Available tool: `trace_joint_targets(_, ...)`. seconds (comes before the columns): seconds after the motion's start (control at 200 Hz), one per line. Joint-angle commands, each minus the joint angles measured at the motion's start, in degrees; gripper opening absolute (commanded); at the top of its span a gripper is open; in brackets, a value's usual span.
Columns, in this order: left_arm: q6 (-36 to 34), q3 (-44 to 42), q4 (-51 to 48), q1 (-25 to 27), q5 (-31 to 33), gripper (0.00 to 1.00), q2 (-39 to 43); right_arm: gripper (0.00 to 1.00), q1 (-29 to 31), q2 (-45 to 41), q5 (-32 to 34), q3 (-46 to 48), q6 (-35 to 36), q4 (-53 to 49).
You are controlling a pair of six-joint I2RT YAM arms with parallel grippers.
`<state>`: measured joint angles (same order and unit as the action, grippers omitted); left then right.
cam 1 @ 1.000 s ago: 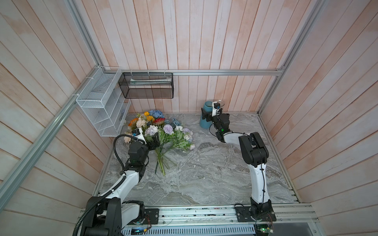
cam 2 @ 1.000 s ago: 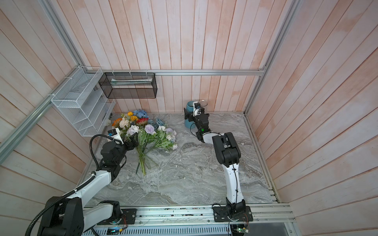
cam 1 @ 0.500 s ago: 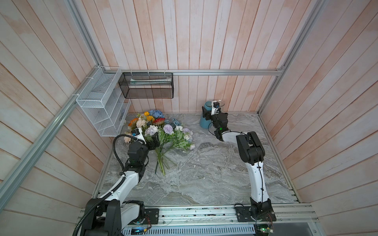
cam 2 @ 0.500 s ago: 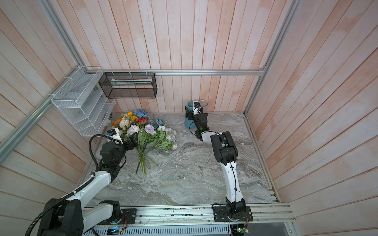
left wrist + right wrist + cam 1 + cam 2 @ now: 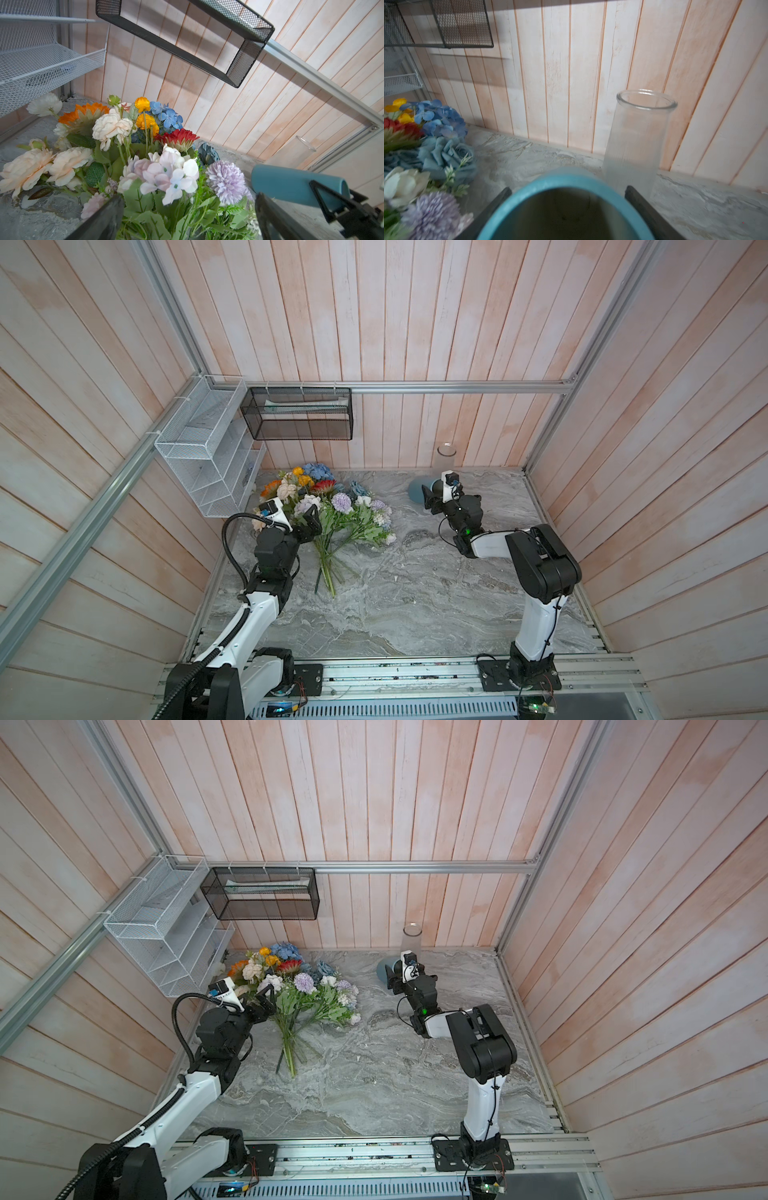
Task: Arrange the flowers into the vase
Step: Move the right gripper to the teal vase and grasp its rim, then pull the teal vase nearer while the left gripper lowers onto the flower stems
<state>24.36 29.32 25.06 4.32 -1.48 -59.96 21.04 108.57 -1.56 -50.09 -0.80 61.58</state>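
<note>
My desk (image 5: 415,593) is grey marble with pale veining. The flowers (image 5: 135,155) are blue, red, orange, yellow, peach, white and lilac on green stems. The vase (image 5: 564,178) is teal, dark inside. My right tool (image 5: 568,190) has black fingers (image 5: 496,203). The glass jar (image 5: 639,135) is clear, the walls (image 5: 395,323) whitewashed pink planks.

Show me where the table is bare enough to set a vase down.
Bare: the front half of the table, from the stem ends to the front rail; the strip between the flowers and the blue vase in the right claw; the back-right corner beside the glass vase. Crowded: back-left, where the flowers lie with the left claw at them.
</note>
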Motion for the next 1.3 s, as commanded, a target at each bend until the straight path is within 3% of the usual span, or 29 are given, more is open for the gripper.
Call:
trace_joint_targets(0.0,1.8,2.8,-2.7,0.2,-0.2,1.00,1.1,0.55,0.2,-6.4,1.9,5.2,1.1,3.0)
trace_joint_targets(0.265,3.5,4.1,-5.5,0.2,-1.4,1.00,2.1,0.44,0.2,-15.6,1.2,10.1,3.2,0.1)
trace_joint_targets(0.555,3.3,4.3,-7.7,0.2,-1.2,1.00,4.1,0.43,0.2,-29.4,3.9,8.5,2.7,-24.7)
trace_joint_targets(0.73,4.0,4.7,-7.4,0.3,-2.8,1.00,2.8,0.43,0.2,-35.4,5.2,9.5,2.2,-33.6)
trace_joint_targets(1.02,5.2,4.0,-7.4,0.7,-4.2,1.00,2.9,0.43,0.3,-39.8,2.5,13.8,-3.2,-24.8)
trace_joint_targets(1.175,5.9,2.8,-8.0,0.9,-4.1,1.00,3.8,0.43,0.7,-37.4,-1.5,15.4,-6.8,-15.9)
trace_joint_targets(1.295,5.7,2.2,-9.3,0.9,-3.8,1.00,4.9,0.45,1.3,-34.3,-1.7,15.2,-7.3,-14.4)
